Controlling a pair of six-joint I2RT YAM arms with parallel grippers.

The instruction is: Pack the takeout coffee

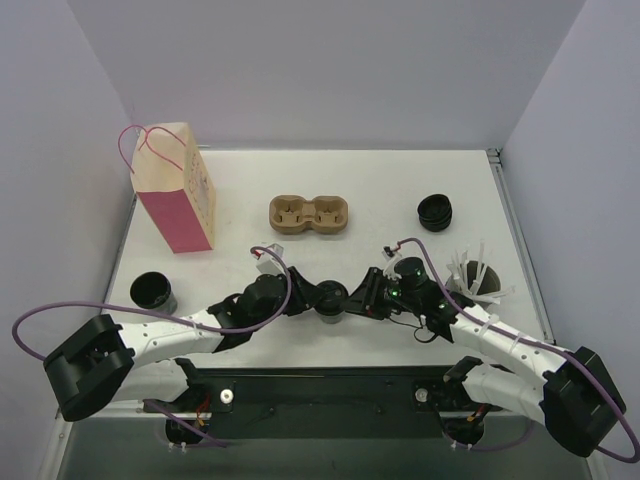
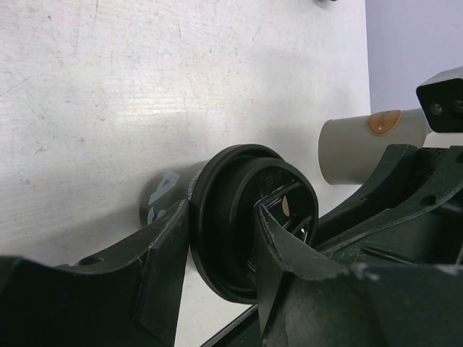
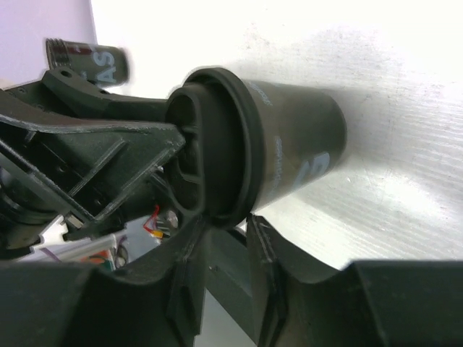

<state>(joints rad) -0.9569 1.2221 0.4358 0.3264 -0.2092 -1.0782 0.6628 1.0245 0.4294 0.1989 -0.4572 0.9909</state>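
Note:
A black takeout coffee cup [image 1: 333,300] with a black lid stands between the two arms near the table's front middle. My left gripper [image 1: 316,297] pinches the lid's rim: in the left wrist view [image 2: 221,217] one finger is outside the rim and one is in the lid's [image 2: 239,181] recess. My right gripper [image 1: 362,293] comes from the other side, and its fingertips [image 3: 194,249] straddle the same lid's [image 3: 217,152] rim. A second black cup [image 1: 152,291], open, stands at the front left. The brown pulp tray [image 1: 310,215] sits empty at the back middle.
A pink paper bag [image 1: 180,190] stands at the back left. A stack of loose black lids [image 1: 436,211] sits at the back right. A grey cylinder [image 1: 478,281] holding white stirrers stands right of my right gripper, and shows in the left wrist view [image 2: 362,148].

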